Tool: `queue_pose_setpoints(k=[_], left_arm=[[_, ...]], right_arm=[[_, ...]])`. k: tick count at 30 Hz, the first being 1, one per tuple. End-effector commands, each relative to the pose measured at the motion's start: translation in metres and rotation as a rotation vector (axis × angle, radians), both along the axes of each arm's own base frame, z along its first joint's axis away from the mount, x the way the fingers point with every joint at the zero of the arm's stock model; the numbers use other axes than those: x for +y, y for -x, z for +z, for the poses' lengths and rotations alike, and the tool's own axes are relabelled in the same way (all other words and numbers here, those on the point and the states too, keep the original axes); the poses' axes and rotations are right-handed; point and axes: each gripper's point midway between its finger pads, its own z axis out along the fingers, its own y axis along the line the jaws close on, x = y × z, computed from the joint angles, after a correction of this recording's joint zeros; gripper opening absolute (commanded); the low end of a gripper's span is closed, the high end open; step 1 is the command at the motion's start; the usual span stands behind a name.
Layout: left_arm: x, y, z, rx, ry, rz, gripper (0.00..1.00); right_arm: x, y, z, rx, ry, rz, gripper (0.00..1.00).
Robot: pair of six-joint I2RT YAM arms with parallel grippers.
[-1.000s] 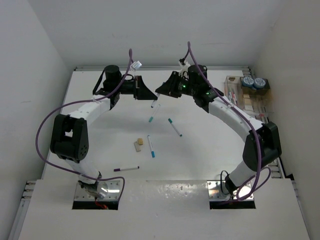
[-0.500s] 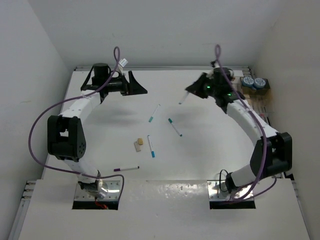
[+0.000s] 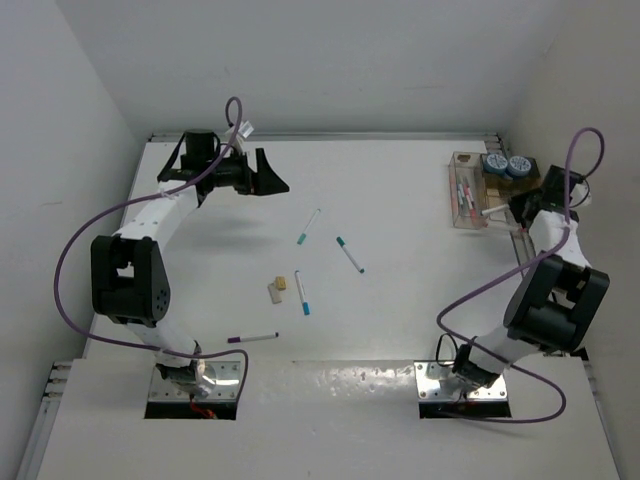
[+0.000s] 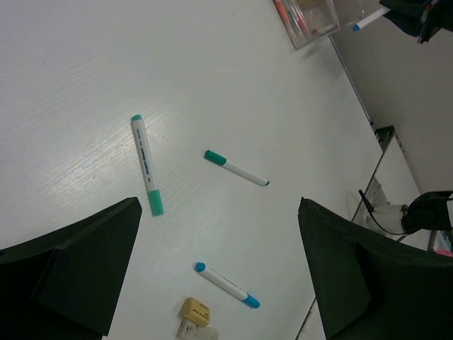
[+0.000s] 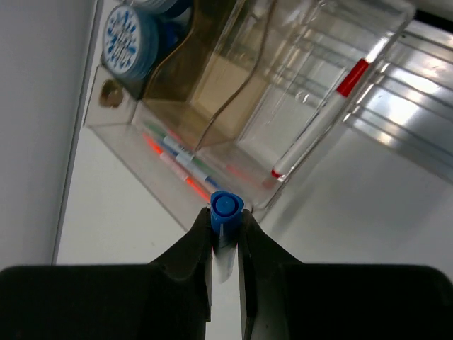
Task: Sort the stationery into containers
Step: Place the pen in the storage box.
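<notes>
My right gripper [image 5: 225, 234] is shut on a white pen with a blue cap [image 5: 226, 205], just over the near corner of the clear container [image 5: 151, 145]. That container holds several pens [image 5: 177, 152] and is joined to a tan one [image 5: 212, 85], with two blue-grey rolls [image 5: 127, 35] behind. In the top view the held pen [image 3: 493, 211] points at the containers [image 3: 465, 195]. At the back left my left gripper [image 3: 272, 175] stands open and empty. On the table lie two teal pens [image 4: 146, 164] [image 4: 236, 168], a blue pen [image 4: 226, 285], a purple pen [image 3: 252, 338] and tan and white blocks [image 4: 195, 310].
A red-capped pen [image 5: 325, 120] lies in a clear compartment on the near side of the containers. A metal rail [image 3: 520, 240] runs along the table's right edge, close to the side wall. Purple cables [image 3: 80, 240] loop off both arms.
A second ago both grippers met on one pen at the back middle. The left gripper opened and drew back left; the right swung to the containers carrying the pen.
</notes>
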Motion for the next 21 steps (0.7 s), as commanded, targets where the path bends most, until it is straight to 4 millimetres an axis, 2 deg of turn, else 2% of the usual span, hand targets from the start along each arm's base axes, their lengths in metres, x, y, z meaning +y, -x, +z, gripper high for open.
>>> queue_pose_setpoints(k=[1, 9, 14, 20, 21], left_arm=[[-0.001, 0.005, 0.029, -0.109, -0.02, -0.023, 1.0], [-0.007, 0.01, 0.026, -0.09, -0.006, -0.052, 1.0], [-0.008, 0.007, 0.025, -0.09, -0.018, -0.046, 1.0], [0.001, 0.0, 0.008, -0.046, -0.091, 0.0, 1.0], [0.004, -0.002, 0.007, -0.054, -0.105, 0.011, 1.0]], right_arm=[[-0.031, -0.013, 0.019, -0.089, -0.03, -0.085, 0.0], [-0.067, -0.019, 0.005, -0.113, -0.013, -0.185, 0.0], [-0.076, -0.024, -0.007, -0.093, 0.005, -0.199, 0.0], [-0.088, -0.028, -0.023, -0.049, 0.025, -0.213, 0.0], [-0.089, -0.029, -0.023, -0.049, 0.025, -0.213, 0.03]])
